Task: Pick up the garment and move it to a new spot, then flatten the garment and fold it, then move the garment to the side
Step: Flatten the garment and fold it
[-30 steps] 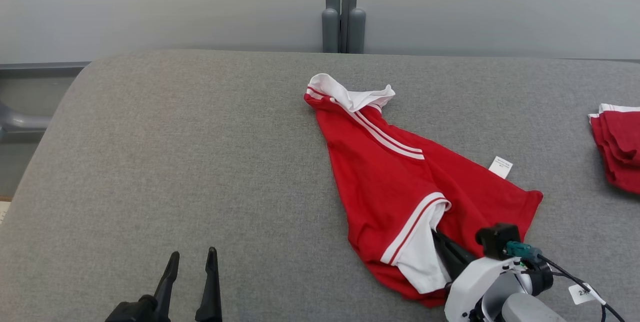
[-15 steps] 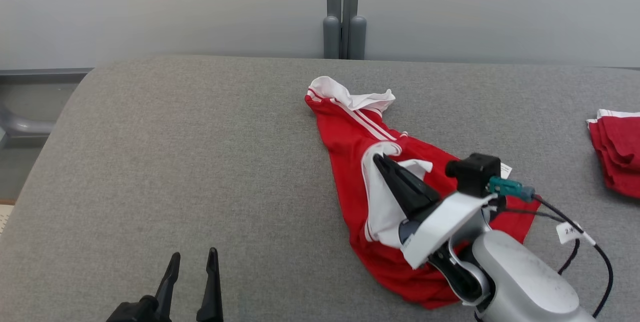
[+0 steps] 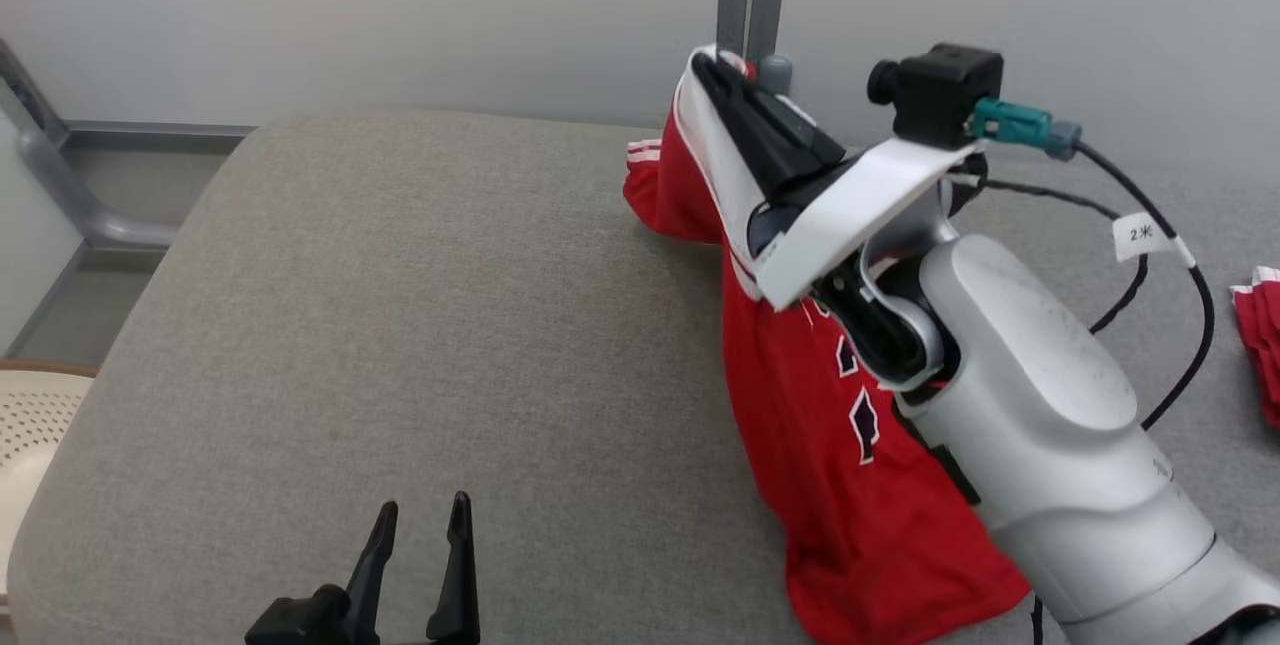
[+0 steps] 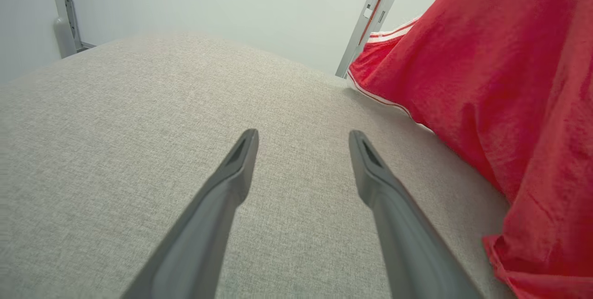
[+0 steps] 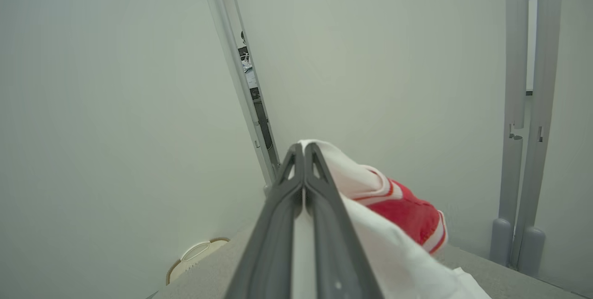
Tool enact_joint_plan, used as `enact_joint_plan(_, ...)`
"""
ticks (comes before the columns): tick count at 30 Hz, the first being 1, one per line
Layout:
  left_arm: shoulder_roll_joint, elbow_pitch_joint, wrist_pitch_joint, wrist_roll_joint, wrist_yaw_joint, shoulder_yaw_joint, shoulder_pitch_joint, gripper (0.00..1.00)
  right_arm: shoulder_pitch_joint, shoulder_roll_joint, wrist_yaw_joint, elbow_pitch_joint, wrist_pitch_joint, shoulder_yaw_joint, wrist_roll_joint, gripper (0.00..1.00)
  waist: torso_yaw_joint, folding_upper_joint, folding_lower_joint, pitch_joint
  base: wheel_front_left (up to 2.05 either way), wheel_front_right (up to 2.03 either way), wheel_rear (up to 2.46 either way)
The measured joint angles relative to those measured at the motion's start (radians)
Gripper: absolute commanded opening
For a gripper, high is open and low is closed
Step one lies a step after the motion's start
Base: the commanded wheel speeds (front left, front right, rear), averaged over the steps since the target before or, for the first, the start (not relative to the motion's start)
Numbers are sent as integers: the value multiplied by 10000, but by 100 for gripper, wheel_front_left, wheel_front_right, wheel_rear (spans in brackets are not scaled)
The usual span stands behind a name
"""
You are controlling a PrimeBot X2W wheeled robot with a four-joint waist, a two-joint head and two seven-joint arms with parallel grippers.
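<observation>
**Head view:** The desk [image 3: 400, 325] is covered in grey woven fabric, with a rounded far-left corner and a soft curved edge. The red garment [image 3: 850, 485], a thin jersey with white banding and dark printed marks, hangs in a steep drape at the right of centre. Its lower hem lies crumpled on the desk near the front edge, and a striped fold touches the cloth further back. The right jaws are clamped on its white-banded edge, high above the desk, fingers [image 3: 770, 140] pointing up and away. A black cable [image 3: 1170, 345] with a white tag loops beside the pale forearm. A 2nd red pile [image 3: 1262, 345] sits at the desk's far right, well apart. The left jaws stand apart at the lower left, fingers [image 3: 458, 565] over a wide stretch of bare grey fabric. A cream perforated object [image 3: 30, 425] sits off the left edge.

**Left wrist view:** The 2 dark tapered fingers [image 4: 231, 187] stand apart with nothing between them. The garment [image 4: 509, 81] slopes down at the right, apart from them.

**Right wrist view:** The fingers [image 5: 319, 225] press together on white fabric. Red cloth with white bands bulges just to their right, before a pale wall and grey posts [image 5: 528, 104].
</observation>
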Motion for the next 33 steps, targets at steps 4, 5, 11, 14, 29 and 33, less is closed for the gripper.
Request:
enact_joint_plan(4, 2, -2, 0, -144, 140, -173, 21, 100, -775, 257, -2, 802, -176, -711, -293, 0, 356, 0, 0, -120, 0, 0, 0)
enact_joint_plan(5, 0, 2, 0, -167, 144, -226, 29, 100, -975, 297, 0, 988, -261, -863, -389, 0, 450, 0, 0, -151, 0, 0, 0)
enact_joint_plan(11, 2, 10, 0, -173, 219, -374, 131, 100, -1953, 449, -2, 1774, -844, -1785, -188, 0, 828, 0, 0, -395, 0, 0, 0)
enact_joint_plan(14, 2, 19, 0, -155, 219, -389, 199, 100, -2347, 454, 0, 2059, -1269, -2021, -36, 0, 898, 0, 0, -516, 0, 0, 0)
enact_joint_plan(29, 2, 82, 0, -82, 144, -259, 271, 100, -1118, -334, 0, 3312, -2224, -4044, -1072, 0, 275, 0, 0, -465, 0, 0, 0)
enact_joint_plan(33, 2, 98, 0, -82, 136, -251, 271, 100, 46, -823, 0, 3394, -2345, -4844, -1360, 0, 24, 0, 0, -350, 0, 0, 0)
